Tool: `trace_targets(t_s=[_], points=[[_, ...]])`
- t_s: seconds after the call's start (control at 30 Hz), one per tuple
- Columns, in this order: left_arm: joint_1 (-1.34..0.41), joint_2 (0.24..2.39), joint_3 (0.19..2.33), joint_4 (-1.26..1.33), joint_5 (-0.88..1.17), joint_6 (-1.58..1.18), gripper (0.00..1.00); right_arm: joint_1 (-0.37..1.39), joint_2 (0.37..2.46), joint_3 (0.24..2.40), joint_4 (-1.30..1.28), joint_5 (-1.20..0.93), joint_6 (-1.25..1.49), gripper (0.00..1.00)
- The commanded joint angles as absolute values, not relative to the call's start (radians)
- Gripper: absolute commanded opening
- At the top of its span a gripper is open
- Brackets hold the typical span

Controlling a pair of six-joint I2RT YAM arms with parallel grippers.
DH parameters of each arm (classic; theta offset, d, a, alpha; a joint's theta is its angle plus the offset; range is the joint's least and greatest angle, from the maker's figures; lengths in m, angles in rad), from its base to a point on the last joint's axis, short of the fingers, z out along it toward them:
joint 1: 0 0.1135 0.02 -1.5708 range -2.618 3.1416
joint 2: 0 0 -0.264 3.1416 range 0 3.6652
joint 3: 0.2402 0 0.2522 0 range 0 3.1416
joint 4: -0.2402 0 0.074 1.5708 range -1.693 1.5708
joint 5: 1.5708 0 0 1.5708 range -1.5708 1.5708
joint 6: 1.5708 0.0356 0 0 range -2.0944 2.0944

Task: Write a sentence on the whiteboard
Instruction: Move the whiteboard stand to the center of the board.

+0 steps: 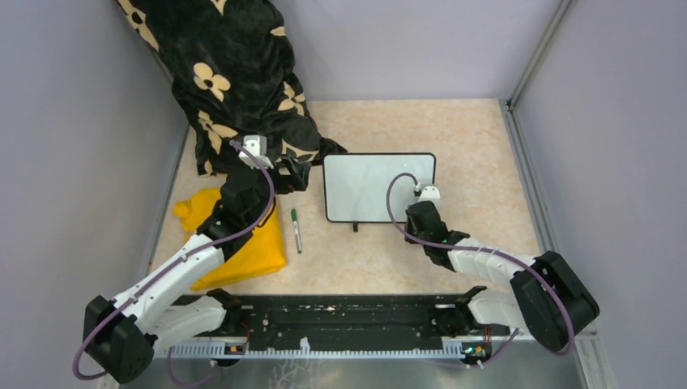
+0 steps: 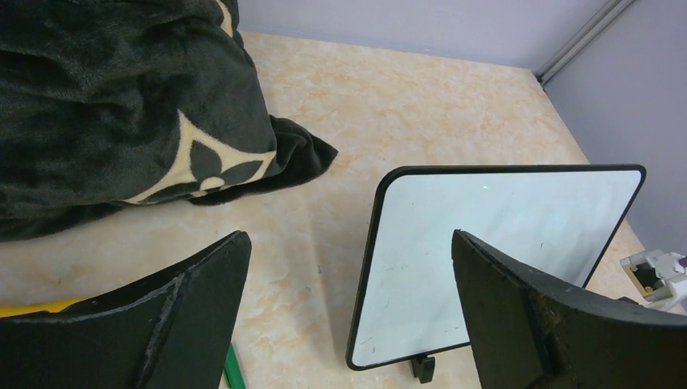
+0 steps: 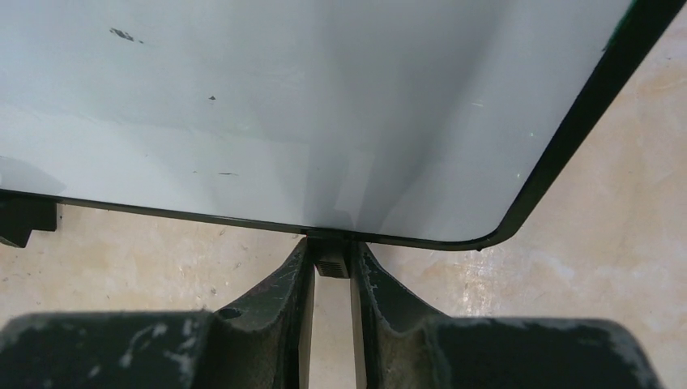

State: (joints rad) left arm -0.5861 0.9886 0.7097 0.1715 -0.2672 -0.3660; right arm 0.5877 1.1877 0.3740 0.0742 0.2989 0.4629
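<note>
The whiteboard [image 1: 379,186] lies on the table, its white face blank except for a few faint specks. No green sentence shows on it. It also shows in the left wrist view [image 2: 486,243] and the right wrist view [image 3: 283,105]. My right gripper [image 1: 413,215] is at the board's near right edge, its jaws shut [image 3: 330,251] on the board's small black foot [image 3: 330,265]. My left gripper [image 1: 296,174] is open and empty [image 2: 348,243], just left of the board's left edge. A green marker [image 1: 296,230] lies on the table left of the board.
A yellow folded cloth [image 1: 243,243] lies under my left arm. A black blanket with cream flowers [image 1: 235,73] is heaped at the back left, close to my left gripper. Grey walls enclose the table. The board's other foot [image 3: 24,219] rests on the table.
</note>
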Motion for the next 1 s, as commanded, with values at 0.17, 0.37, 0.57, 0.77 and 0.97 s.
trace_targets(t_s=[0.17, 0.37, 0.57, 0.77, 0.97], points=[[-0.579, 1.008, 0.720, 0.169, -0.258, -0.370, 0.99, 0.628, 1.216, 0.413, 0.145, 0.259, 0.447, 0.13], [-0.579, 1.019, 0.722, 0.168, -0.259, -0.368, 0.99, 0.664, 1.203, 0.410, 0.132, 0.265, 0.467, 0.13], [-0.578, 1.028, 0.721, 0.165, -0.265, -0.367, 0.99, 0.676, 1.184, 0.418, 0.104, 0.273, 0.466, 0.13], [-0.578, 1.034, 0.722, 0.164, -0.267, -0.365, 0.99, 0.684, 1.168, 0.416, 0.088, 0.277, 0.472, 0.13], [-0.578, 1.042, 0.721, 0.161, -0.277, -0.361, 0.99, 0.683, 1.155, 0.421, 0.061, 0.285, 0.502, 0.36]])
